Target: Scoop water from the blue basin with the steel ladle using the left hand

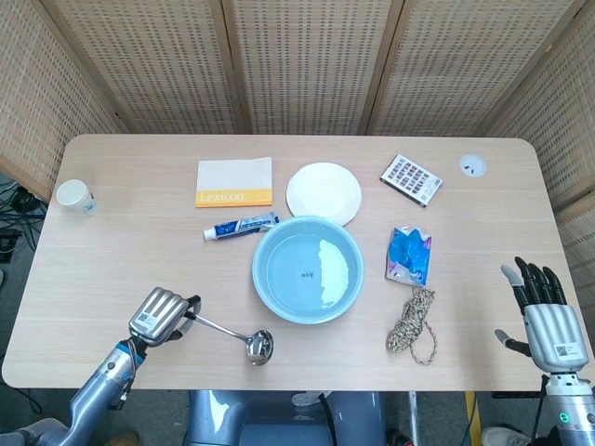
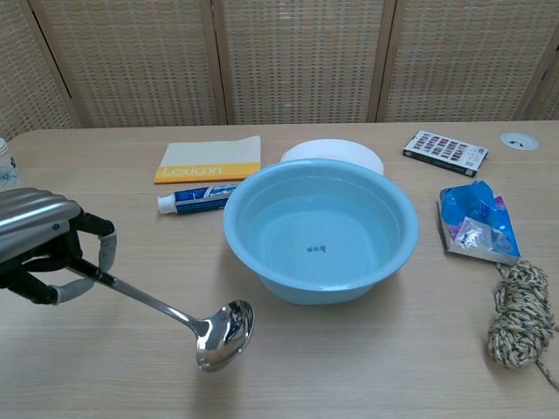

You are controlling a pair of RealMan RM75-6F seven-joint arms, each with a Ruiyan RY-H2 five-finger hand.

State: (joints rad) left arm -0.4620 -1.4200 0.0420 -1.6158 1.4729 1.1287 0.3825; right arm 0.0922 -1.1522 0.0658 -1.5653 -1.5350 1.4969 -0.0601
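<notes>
The blue basin [image 1: 308, 268] [image 2: 320, 230] holds water and stands mid-table. My left hand [image 1: 159, 315] [image 2: 42, 244] grips the handle of the steel ladle [image 1: 240, 340] [image 2: 188, 322], which is lifted off the table and slopes down to the right. The ladle's bowl [image 2: 224, 333] hangs to the left of and in front of the basin, apart from it. My right hand [image 1: 544, 311] stands open at the table's near right edge, holding nothing; it does not show in the chest view.
Behind the basin lie a toothpaste tube [image 1: 240, 226], a yellow-and-white book [image 1: 234, 181] and a white plate [image 1: 323, 192]. A blue packet [image 1: 409, 255], a rope coil [image 1: 413, 323] and a patterned card [image 1: 410, 178] lie to the right. A paper cup [image 1: 73, 196] stands far left.
</notes>
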